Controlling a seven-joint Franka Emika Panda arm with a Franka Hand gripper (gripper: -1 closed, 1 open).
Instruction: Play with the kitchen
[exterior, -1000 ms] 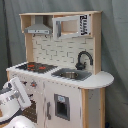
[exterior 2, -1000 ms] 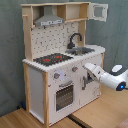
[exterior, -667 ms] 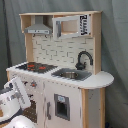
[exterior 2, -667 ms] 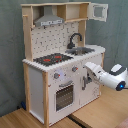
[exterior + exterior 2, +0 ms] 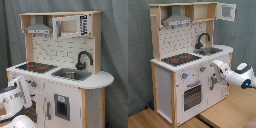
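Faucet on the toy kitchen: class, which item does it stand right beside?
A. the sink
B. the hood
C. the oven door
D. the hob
A. In both exterior views the black faucet rises at the back edge of the sink, while the hob lies further along the counter, the hood hangs above the hob, and the oven door is on the front below.

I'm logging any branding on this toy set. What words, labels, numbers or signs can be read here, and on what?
None can be read.
The kitchen has dark marks on its microwave door panel in the first exterior view: too blurred to read.
The knobs in the second exterior view show no legible marks.
The robot arm shows no legible label.
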